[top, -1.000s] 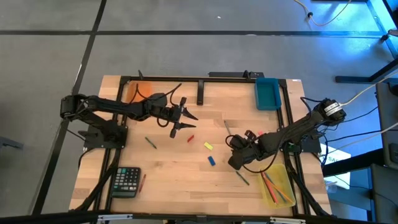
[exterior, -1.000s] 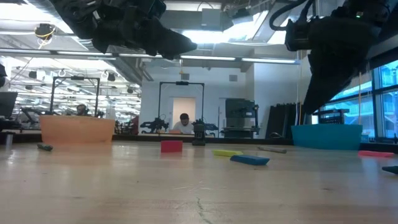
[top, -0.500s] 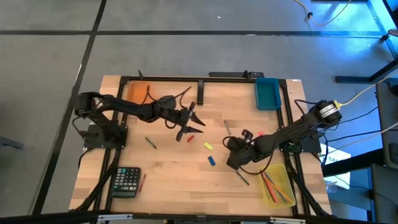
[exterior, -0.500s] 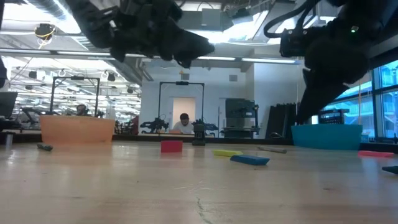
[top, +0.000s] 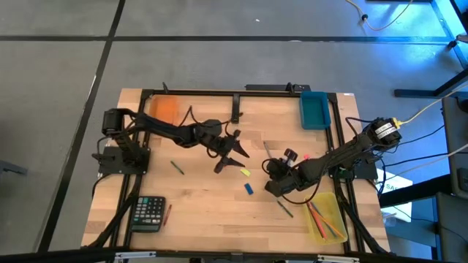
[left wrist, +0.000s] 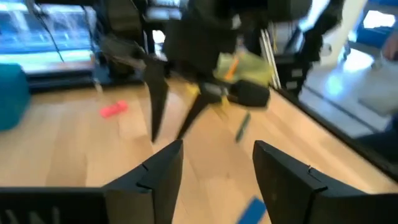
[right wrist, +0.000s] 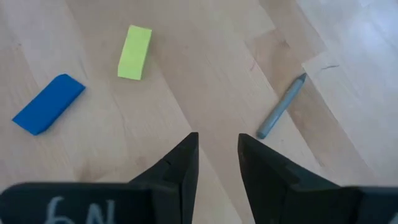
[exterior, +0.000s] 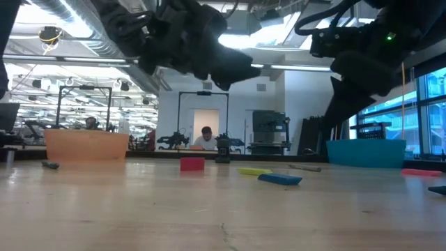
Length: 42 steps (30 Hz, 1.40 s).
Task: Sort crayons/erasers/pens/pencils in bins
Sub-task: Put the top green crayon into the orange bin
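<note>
Both grippers open over loose erasers at mid-table.

Right gripper (right wrist: 216, 163) hangs empty, fingers parted; yellow eraser (right wrist: 135, 43) and blue eraser (right wrist: 47, 104) lie ahead of its jaws, off to one side. Turn the jaws across the yellow eraser's long axis, which runs roughly away from the fingers. Left gripper (top: 231, 154), open too, probably nears the pink eraser (exterior: 192, 164).

Erasers: yellow (top: 245, 172), blue (top: 249, 188), flat mid-table. Bins: orange (top: 164, 109), teal (top: 314, 109), yellow (top: 326, 217), at table edges.

A pink eraser (exterior: 192, 164), yellow eraser (exterior: 255, 171) and blue eraser (exterior: 280, 179) lie on the table (exterior: 209, 216).
</note>
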Each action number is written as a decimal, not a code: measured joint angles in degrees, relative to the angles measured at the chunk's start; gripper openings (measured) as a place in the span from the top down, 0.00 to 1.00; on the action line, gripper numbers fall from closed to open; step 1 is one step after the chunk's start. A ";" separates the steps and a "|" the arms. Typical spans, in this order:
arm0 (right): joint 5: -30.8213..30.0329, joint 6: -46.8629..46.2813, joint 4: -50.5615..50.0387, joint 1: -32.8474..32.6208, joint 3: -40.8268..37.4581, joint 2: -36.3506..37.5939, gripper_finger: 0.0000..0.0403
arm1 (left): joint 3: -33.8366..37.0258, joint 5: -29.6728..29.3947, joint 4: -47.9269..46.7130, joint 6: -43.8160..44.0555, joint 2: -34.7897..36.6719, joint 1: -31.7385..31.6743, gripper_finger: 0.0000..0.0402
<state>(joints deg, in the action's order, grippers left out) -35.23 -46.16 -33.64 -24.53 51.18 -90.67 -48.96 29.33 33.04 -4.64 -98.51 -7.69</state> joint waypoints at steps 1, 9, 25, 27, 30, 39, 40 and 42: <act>0.34 -0.03 0.03 -0.02 0.00 0.00 0.72 | -0.26 0.32 -1.02 -1.58 -0.32 0.27 0.52; -4.35 -4.01 -0.12 -0.02 0.27 0.56 0.72 | -0.82 0.85 -3.72 -12.44 -2.51 2.91 0.50; -11.71 -12.07 -3.27 5.28 1.36 0.72 0.71 | -0.82 -15.13 -11.85 1.67 -3.68 -7.03 0.51; -10.88 -11.98 -3.96 6.51 1.38 0.72 0.71 | -0.80 -16.16 -16.29 3.21 -3.33 -7.62 0.51; -10.12 -10.59 -5.44 8.27 1.38 0.72 0.71 | -0.77 -20.34 -33.41 4.09 1.52 -8.23 0.51; -11.62 -3.74 -5.04 14.07 1.38 0.72 0.71 | 1.70 -24.01 -71.63 -1.00 18.90 -4.59 0.51; -11.43 -2.71 -4.52 14.66 1.38 0.72 0.71 | 2.42 -22.38 -74.31 -1.37 20.01 -4.16 0.51; -11.44 -0.94 -3.49 15.60 1.38 0.72 0.71 | 4.08 -20.47 -77.66 -0.70 21.56 -2.93 0.51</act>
<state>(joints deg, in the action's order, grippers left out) -46.67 -47.10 -37.13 -8.94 52.56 -89.95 -44.88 8.86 -44.62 -5.34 -76.95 -10.62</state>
